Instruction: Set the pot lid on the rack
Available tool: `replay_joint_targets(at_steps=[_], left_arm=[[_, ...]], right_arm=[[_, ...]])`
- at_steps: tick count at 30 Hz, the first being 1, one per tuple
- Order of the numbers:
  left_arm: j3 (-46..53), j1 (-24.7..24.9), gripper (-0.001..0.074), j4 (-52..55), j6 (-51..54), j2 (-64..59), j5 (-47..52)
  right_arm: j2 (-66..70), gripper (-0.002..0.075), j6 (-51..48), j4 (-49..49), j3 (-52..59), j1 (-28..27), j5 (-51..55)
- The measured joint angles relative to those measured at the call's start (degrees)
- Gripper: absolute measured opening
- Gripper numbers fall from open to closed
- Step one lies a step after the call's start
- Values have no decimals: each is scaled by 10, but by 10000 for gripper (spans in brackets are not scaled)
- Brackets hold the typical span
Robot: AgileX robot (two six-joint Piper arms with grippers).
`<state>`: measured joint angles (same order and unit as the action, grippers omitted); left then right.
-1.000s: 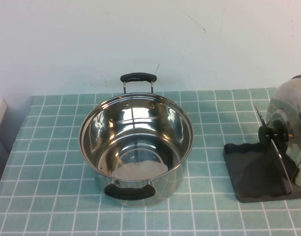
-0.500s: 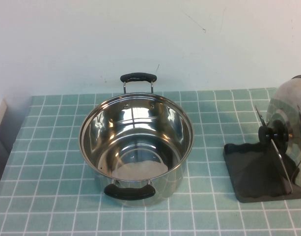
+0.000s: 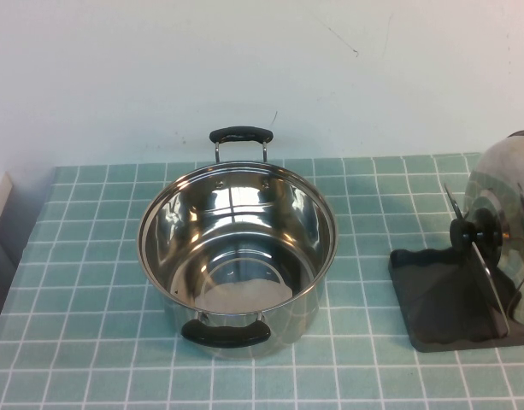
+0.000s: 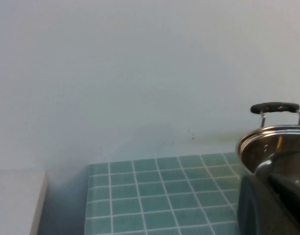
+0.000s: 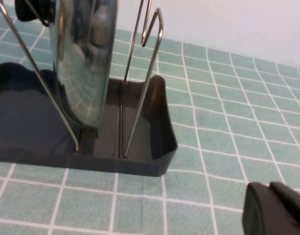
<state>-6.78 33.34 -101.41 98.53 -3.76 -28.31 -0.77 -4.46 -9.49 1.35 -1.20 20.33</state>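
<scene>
Nothing has moved since the earlier frames: pot, lid and rack sit exactly as they did a second ago. The pot lid (image 3: 505,226) stands on edge in the rack (image 3: 441,299), held between the upright wire dividers (image 5: 140,73), its black knob (image 3: 473,231) facing the steel pot (image 3: 238,252). The rack sits on the tiled counter (image 3: 91,342) well apart from the pot, on the side of the robot's right arm. The pot is open and empty.

By the look of it the task is done; no arm touches the lid. The left pincer (image 4: 274,200) shows as a dark body just beside the pot, and its fingers are shut on nothing. The right pincer (image 5: 274,210) hangs low near the rack's outer end, clear of it, likewise shut on nothing. What seems left is only withdrawal.
</scene>
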Motion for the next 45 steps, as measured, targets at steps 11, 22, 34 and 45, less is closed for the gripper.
replay_joint_targets(at_steps=[11, 22, 34, 45], left_arm=[[10, 0, -2, 5, -50, 0, 25], [69, -65, -2, 604, -616, 0, 96], [79, -348, -2, 979, -1053, 34, 438], [78, -348, -2, 966, -976, 44, 458]], right_arm=[[0, -2, 0, 0, 0, 0, 0], [0, -2, 0, 1, 0, 0, 0], [0, -2, 0, 1, 0, 0, 0], [0, -2, 0, 1, 0, 0, 0]])
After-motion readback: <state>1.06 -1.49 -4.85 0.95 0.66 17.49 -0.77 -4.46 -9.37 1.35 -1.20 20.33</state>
